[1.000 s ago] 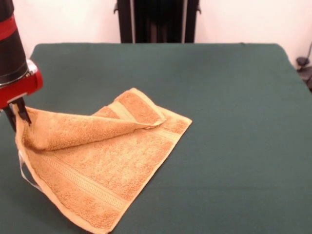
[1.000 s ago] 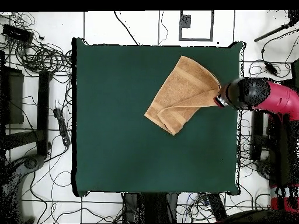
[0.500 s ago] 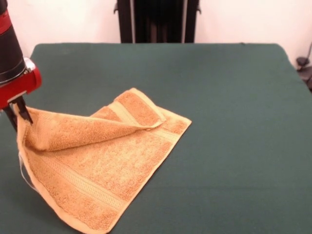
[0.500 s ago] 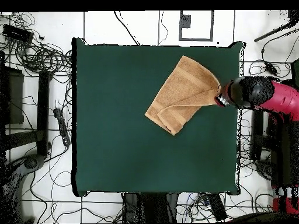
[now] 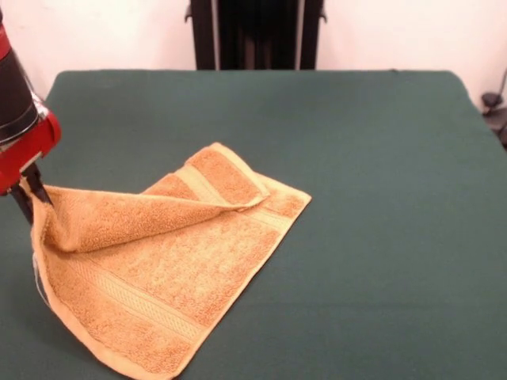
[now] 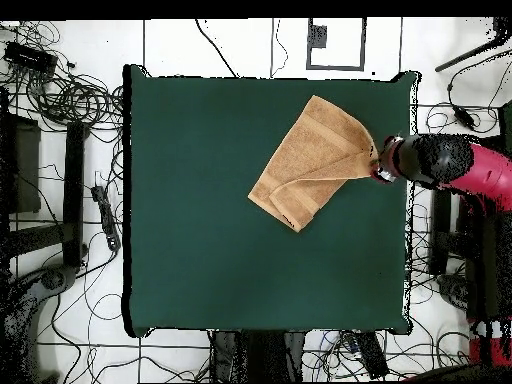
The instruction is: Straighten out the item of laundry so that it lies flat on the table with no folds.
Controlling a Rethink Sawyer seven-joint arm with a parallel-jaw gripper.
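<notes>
Green cloth covers the big bench [image 5: 380, 158], and most of it is bare. Near one side edge lies the towel [image 5: 174, 269], golden-orange and soft, with paler bands near its ends. It is not flat yet. One part is folded over on top of the rest, so a flap lies across the middle like a turned page. The red and black arm [image 5: 20, 119] comes down at that side edge of the bench. Its claw [image 5: 30, 198] is pinching the corner of the flap and holds it up off the bench, so the cloth hangs from it in a slope. In the overhead view the towel [image 6: 315, 160] sits near the far corner, with the claw [image 6: 380, 172] right at the bench edge. I think the step in hand is to pull the flap open. To do it well, the claw should keep a tight hold and carry the corner away from the fold, out past the part lying underneath, so the flap opens all the way. It should stay low and go slowly, or the whole towel may slide along with it. The bench edge is very close, so the corner could end up hanging over the side; pulling more along the bench would be safer. Then the claw can lower the corner and let go. A thin white bit hangs below the lifted corner, too small to name for sure.
</notes>
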